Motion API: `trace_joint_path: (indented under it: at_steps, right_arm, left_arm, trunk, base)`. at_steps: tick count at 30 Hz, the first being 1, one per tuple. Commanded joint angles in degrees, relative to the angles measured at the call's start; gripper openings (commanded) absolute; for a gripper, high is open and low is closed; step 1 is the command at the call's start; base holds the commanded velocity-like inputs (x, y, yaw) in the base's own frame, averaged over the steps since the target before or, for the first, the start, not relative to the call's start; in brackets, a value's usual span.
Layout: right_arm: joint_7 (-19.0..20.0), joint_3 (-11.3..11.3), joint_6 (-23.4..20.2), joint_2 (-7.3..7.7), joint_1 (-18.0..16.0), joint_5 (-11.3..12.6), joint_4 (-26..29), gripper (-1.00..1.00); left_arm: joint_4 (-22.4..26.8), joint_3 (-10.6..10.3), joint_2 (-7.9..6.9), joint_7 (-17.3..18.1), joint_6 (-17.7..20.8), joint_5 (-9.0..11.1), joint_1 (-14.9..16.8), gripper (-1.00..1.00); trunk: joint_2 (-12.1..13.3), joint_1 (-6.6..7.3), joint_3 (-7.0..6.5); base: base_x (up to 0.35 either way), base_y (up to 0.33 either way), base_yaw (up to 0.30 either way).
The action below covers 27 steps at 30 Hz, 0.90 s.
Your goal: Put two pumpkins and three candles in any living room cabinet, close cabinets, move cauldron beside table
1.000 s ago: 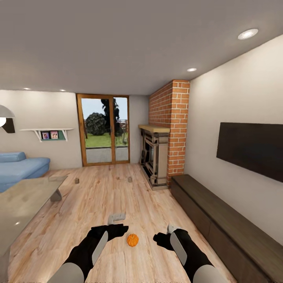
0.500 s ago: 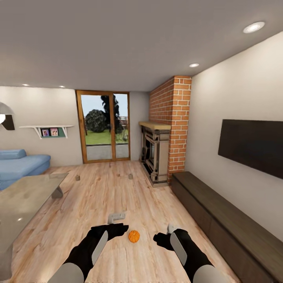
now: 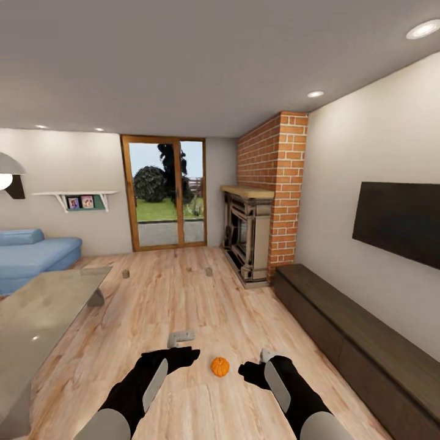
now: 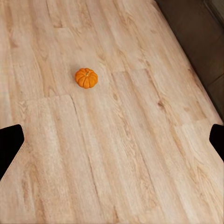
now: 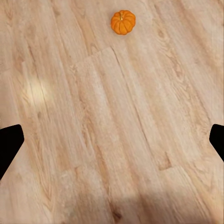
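A small orange pumpkin (image 3: 220, 366) lies on the wood floor between my two hands, also seen in the left wrist view (image 4: 86, 78) and the right wrist view (image 5: 123, 22). My left gripper (image 3: 188, 354) (image 4: 112, 140) and right gripper (image 3: 247, 370) (image 5: 112, 140) hover above the floor, both open and empty. Two stubby tan candles (image 3: 126, 274) (image 3: 208, 271) stand far off on the floor near the glass door. The long dark brown cabinet (image 3: 342, 330) runs along the right wall, its fronts shut. The cauldron is out of view.
A glass table (image 3: 36, 318) stands at the left with a blue sofa (image 3: 30, 256) behind it. A small grey object (image 3: 181, 337) lies on the floor ahead of my left hand. A brick fireplace (image 3: 247, 235) stands beyond the cabinet, with a TV (image 3: 400, 223) on the wall.
The camera has moved, so the room sits further right in the picture. The pumpkin now shows closer to my right hand. Both arms hold the same pose.
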<state>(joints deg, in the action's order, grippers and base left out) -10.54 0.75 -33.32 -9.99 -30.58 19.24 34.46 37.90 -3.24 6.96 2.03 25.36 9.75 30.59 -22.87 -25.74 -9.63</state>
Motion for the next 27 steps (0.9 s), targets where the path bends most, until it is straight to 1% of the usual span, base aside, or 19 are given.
trace_joint_path:
  at_steps: [1, 5, 9, 17, 25, 27]
  right_arm:
    - [-0.52, 0.15, -0.18, -0.01, -0.01, 0.6, 0.08, 1.0]
    - [-0.6, 0.17, -0.38, -0.01, -0.03, 0.66, 0.08, 1.0]
    - [-0.62, 0.12, -0.54, -0.01, -0.08, 0.7, 0.08, 1.0]
    - [-0.62, 0.13, -0.6, -0.01, -0.09, 0.71, 0.08, 1.0]
    - [-0.7, 0.02, -0.66, -0.01, -0.13, 0.71, 0.08, 1.0]
    - [-0.62, -0.6, -0.68, -0.01, -0.11, 0.71, 0.08, 1.0]
  left_arm:
    - [0.06, -0.1, -0.03, -0.09, 0.26, 0.53, 0.0, 1.0]
    - [0.06, -0.1, -0.02, -0.08, 0.18, 0.53, 0.0, 1.0]
    - [0.06, -0.1, -0.01, -0.02, 0.09, 0.53, 0.0, 1.0]
    - [0.13, -0.1, -0.04, -0.01, 0.03, 0.53, -0.06, 1.0]
    - [0.14, -0.1, -0.08, 0.06, 0.04, 0.53, -0.05, 1.0]
    - [0.15, -0.1, -0.09, 0.07, 0.04, 0.53, -0.07, 1.0]
  trunk:
    - [-0.05, -0.04, 0.07]
    - [-0.05, -0.04, 0.32]
    - [-0.05, -0.04, 0.63]
    - [-0.05, -0.04, 1.34]
    - [-0.05, -0.04, 2.09]
    - [-0.05, -0.04, 2.28]
  base:
    - [0.155, 0.291, -0.018]
    - [0.187, 0.258, -0.077]
    - [0.118, 0.127, -0.114]
    - [0.025, 0.027, -0.095]
    - [0.003, 0.003, -0.026]
    - [0.0, 0.0, -0.004]
